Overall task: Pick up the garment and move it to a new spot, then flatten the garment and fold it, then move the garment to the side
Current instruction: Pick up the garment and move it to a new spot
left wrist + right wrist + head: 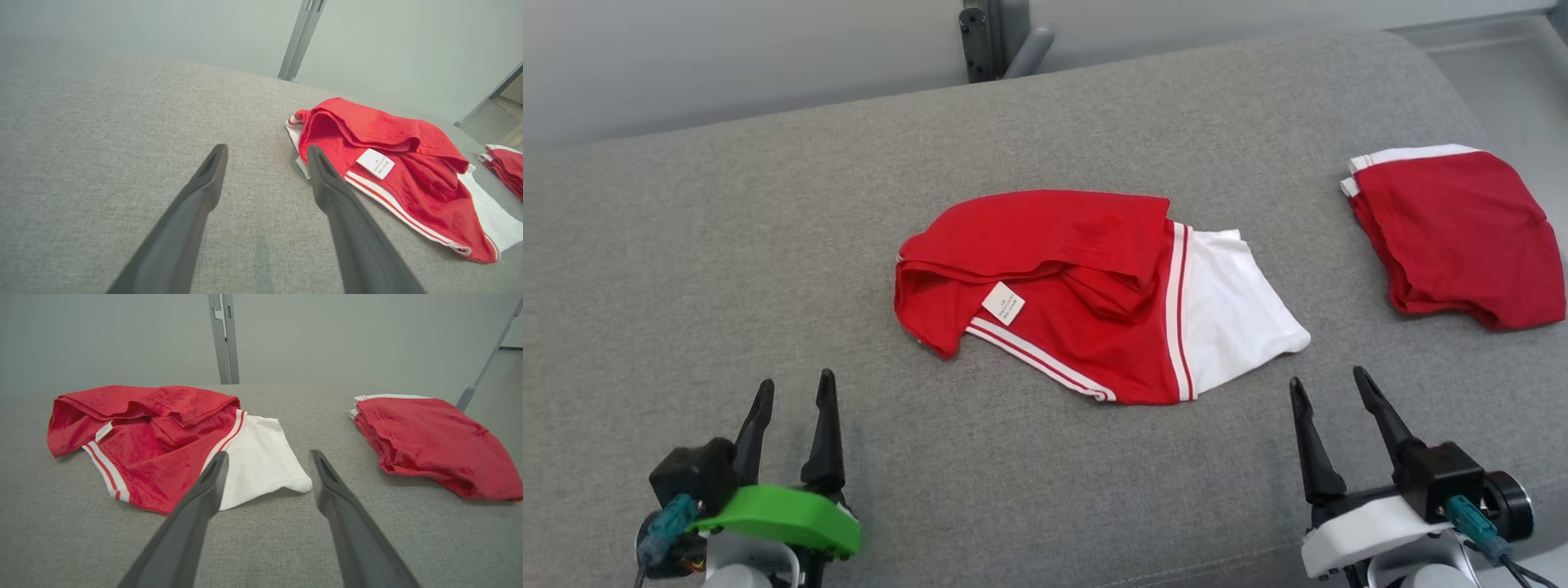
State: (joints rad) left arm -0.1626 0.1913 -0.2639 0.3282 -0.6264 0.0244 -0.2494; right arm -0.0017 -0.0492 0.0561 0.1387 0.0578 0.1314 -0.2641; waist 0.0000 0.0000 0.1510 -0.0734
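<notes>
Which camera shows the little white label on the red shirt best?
The left wrist view: the label is large and faces the camera. The head view shows it smaller; the right wrist view shows it small and foreshortened.

Head camera looks steeply down over the near edge of the counter (686,245), left hand (796,377) and right hand (1327,376) low in frame. Each wrist camera rides low and close, looking out along its own hand toward the far edge. All three views share the garment (1094,294) mid-counter and the folded pile (1462,237) toward the right edge.

red-and-white striped garment (1094,294), grey sofa (768,245)
</notes>
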